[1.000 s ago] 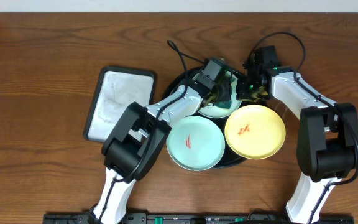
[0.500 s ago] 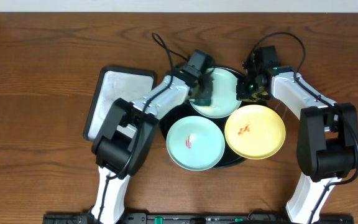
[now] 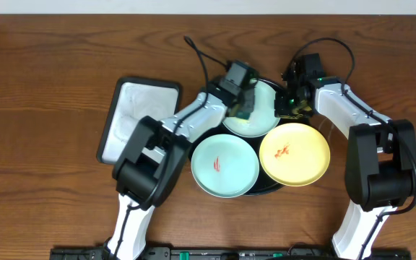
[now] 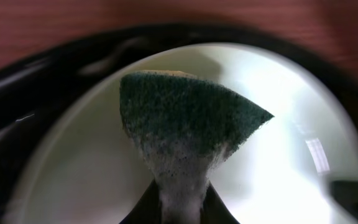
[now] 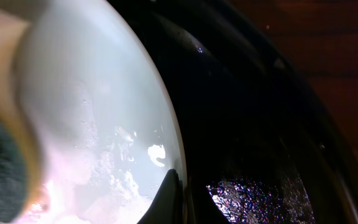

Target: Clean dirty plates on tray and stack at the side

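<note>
**Left hand** [image 3: 241,101]: pressed together on a green sponge [image 4: 188,118], pinched at its narrow soapy end so that the broad face hangs free over the plate. You have the scouring side where it can rub.

**Right hand** [image 3: 289,107]: fingers closed on the right rim of the back plate [image 3: 264,110], as the wrist view shows it. This reads as a steadying grip, so the plate does not slide in the tray while the sponge works.

**Back plate**, pale mint: lies at the far side of the black tray [image 5: 260,143], under the sponge. It is wet and foamy near the rim, and no red mark shows on the part you can see.

**Front plate** [image 3: 224,165], pale mint: on the tray's near left, with a red smear at the centre, not yet cleaned.

**Yellow plate** [image 3: 295,152]: on the tray's near right, overhanging the rim, with a red smear at the centre.

**White tray** [image 3: 139,121]: rectangular, just left of the black tray, probably where the sponge is kept.

**Worktop** [image 3: 49,72]: bare wood on both sides, with no plate stacked there yet. You are judged to be early in the task, on the first of three plates.
</note>
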`<state>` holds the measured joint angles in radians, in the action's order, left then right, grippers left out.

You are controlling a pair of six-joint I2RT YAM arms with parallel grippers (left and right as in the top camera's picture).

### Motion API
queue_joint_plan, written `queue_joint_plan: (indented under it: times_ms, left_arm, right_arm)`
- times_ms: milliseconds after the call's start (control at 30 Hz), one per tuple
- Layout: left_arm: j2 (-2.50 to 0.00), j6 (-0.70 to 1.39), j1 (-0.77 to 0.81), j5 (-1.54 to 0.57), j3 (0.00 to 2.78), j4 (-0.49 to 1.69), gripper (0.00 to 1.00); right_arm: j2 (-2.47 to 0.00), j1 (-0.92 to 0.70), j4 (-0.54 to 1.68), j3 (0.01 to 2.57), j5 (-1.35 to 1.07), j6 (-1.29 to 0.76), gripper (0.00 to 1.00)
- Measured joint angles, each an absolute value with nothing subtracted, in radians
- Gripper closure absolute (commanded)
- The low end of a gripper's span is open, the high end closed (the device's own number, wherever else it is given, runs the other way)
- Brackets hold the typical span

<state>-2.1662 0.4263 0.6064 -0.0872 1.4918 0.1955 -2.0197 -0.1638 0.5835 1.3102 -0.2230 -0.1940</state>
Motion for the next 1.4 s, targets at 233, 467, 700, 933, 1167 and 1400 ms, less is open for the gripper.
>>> queue_joint_plan:
  times_ms: [233, 467, 700, 933, 1167, 1400]
  left_arm:
    - [-2.172, 0.445, 0.68, -0.102, 1.492, 0.199, 0.93]
    - [-2.164, 0.42, 0.633, -0.119, 1.504, 0.311, 0.93]
    - [-2.124, 0.303, 0.561, -0.032, 1.502, 0.398, 0.93]
    - [-2.005, 0.178, 0.553, 0.065, 1.483, 0.416, 0.92]
    - [-1.811, 0.147, 0.535, 0.097, 1.481, 0.583, 0.93]
    - [-1.685, 0.136, 0.426, 0.109, 1.48, 0.914, 0.93]
  right_arm:
    - [-2.02, -0.164, 0.583, 1.31, -0.223, -0.194, 0.99]
    - [-2.02, -0.164, 0.583, 1.31, -0.223, -0.194, 0.99]
    - [-2.02, -0.164, 0.584, 1.31, -0.229, -0.194, 0.99]
    - [-2.02, -0.168, 0.59, 1.31, -0.232, -0.194, 0.99]
    - [-2.018, -0.168, 0.591, 1.31, -0.232, -0.194, 0.99]
    - [-1.957, -0.168, 0.616, 1.296, -0.215, -0.177, 0.99]
